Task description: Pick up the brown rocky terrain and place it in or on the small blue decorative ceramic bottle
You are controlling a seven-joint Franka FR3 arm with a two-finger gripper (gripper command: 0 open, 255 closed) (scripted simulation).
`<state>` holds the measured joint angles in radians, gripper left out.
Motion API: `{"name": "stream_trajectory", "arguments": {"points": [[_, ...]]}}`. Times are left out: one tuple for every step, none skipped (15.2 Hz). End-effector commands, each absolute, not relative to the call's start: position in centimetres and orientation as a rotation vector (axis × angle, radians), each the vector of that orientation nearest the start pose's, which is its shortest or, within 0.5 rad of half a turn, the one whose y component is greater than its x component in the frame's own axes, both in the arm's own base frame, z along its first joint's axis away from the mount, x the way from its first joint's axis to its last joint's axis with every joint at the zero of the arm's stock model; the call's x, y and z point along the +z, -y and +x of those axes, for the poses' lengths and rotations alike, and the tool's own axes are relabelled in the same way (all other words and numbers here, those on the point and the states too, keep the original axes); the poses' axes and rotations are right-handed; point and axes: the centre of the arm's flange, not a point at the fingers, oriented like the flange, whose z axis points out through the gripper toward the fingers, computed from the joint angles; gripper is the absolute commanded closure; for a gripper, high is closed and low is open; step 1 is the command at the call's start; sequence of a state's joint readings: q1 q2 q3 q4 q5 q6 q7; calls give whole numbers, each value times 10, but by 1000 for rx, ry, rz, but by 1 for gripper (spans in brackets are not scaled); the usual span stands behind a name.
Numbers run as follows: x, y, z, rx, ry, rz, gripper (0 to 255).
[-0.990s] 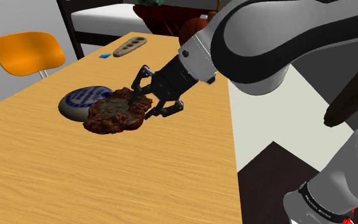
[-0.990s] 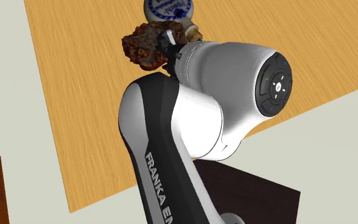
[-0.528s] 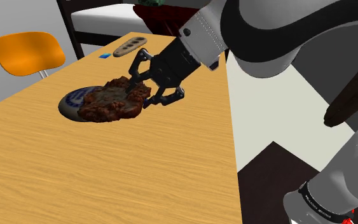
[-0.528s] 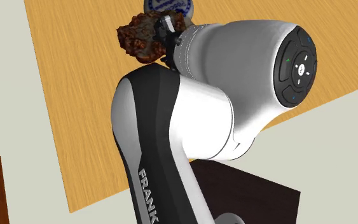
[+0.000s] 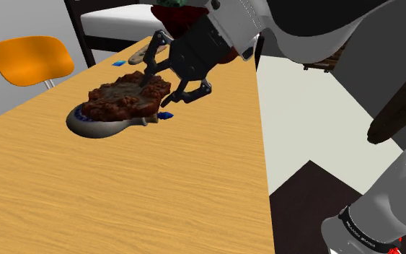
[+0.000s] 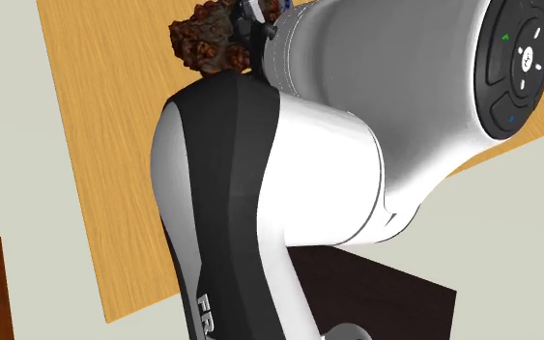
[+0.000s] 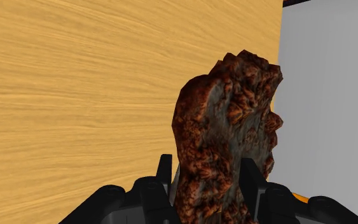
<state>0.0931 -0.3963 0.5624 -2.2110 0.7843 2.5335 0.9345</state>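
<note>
The brown rocky terrain (image 5: 122, 101) is a flat, lumpy reddish-brown slab with grey patches. My gripper (image 5: 164, 85) is shut on its near edge and holds it level just above the blue-and-white bottle (image 5: 96, 127), which lies on its side on the wooden table (image 5: 122, 195). The slab hides most of the bottle; its grey rim and neck show beneath. In the wrist view the terrain (image 7: 225, 140) stands clasped between my two fingers (image 7: 163, 178). In the second exterior view the terrain (image 6: 202, 41) peeks out above the arm.
An orange chair (image 5: 29, 59) stands beyond the table's far left edge. A tan perforated piece (image 5: 140, 52) and a small blue block (image 5: 119, 63) lie at the table's far end. The table's right edge drops to a pale floor (image 5: 302, 137).
My gripper has risen and carried the rocky terrain up and away, from beside the bottle to over it. The slab now covers most of the bottle.
</note>
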Motion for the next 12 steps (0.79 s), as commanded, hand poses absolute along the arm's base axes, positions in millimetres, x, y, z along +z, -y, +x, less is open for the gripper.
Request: {"name": "stream_trajectory", "arguments": {"points": [[598, -327, 380, -200, -848, -2194, 255], [604, -327, 380, -200, -848, -2194, 255], [609, -327, 380, -200, -848, -2194, 255], [614, -327, 380, -200, -848, -2194, 255], [620, -327, 380, -200, -848, -2194, 255], [620, -327, 380, -200, -848, -2194, 255], [621, -329, 393, -200, -848, -2194, 255], [622, -331, 406, -200, -848, -2194, 255], [623, -333, 419, -200, -848, -2194, 255], [624, -335, 432, -200, -848, -2194, 255], [625, -338, 445, -200, -848, -2194, 255], [626, -340, 458, -200, -848, -2194, 255]]}}
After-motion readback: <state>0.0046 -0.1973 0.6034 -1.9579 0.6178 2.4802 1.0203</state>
